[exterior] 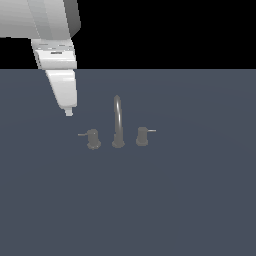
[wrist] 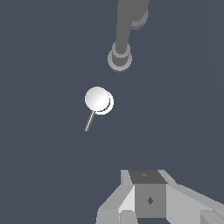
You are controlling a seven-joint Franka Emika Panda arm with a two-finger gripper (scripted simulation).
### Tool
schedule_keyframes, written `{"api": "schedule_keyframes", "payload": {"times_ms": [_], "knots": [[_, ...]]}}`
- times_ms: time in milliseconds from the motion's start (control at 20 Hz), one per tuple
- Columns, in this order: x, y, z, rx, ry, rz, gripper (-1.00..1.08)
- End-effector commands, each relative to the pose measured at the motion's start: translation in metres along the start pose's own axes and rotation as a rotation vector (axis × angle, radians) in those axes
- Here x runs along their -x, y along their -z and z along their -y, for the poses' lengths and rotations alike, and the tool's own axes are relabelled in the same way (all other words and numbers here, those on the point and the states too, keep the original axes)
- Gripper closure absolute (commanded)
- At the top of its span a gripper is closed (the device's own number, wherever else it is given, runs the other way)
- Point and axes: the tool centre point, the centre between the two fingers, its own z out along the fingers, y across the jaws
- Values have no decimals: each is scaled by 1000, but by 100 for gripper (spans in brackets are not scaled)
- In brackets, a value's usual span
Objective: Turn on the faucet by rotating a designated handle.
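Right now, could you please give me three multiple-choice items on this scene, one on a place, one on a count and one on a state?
1. In the exterior view, where is the gripper relative to the handle?
A. Above it, toward that view's left
B. Right of the spout
C. Resting on it

2. How many knobs flank the spout of the faucet?
A. One
B. Two
C. Four

3. Is the gripper touching the handle?
A. Yes, clamped on it
B. Yes, pushing its rod
C. No, apart from it

Answers: 1 A, the white tip hangs up-left of the knob. 2 B, one knob on each side. 3 C, bare surface shows between them.
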Motion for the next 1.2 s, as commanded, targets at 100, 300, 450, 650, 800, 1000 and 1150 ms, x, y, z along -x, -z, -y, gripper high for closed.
{"api": "schedule_keyframes", "payload": {"times_ms": [100,300,450,650,800,1000,1150], "knots": [[-8,-26,20,2,-81,-1,108],[-17,-50,39,4,-159,-2,108],[-25,-67,52,5,-214,-3,108],[-35,-86,67,6,-279,-2,108],[-41,-98,76,7,-318,-2,108],[-48,-108,84,7,-355,0,108],[-51,-113,88,7,-372,1,108]]}}
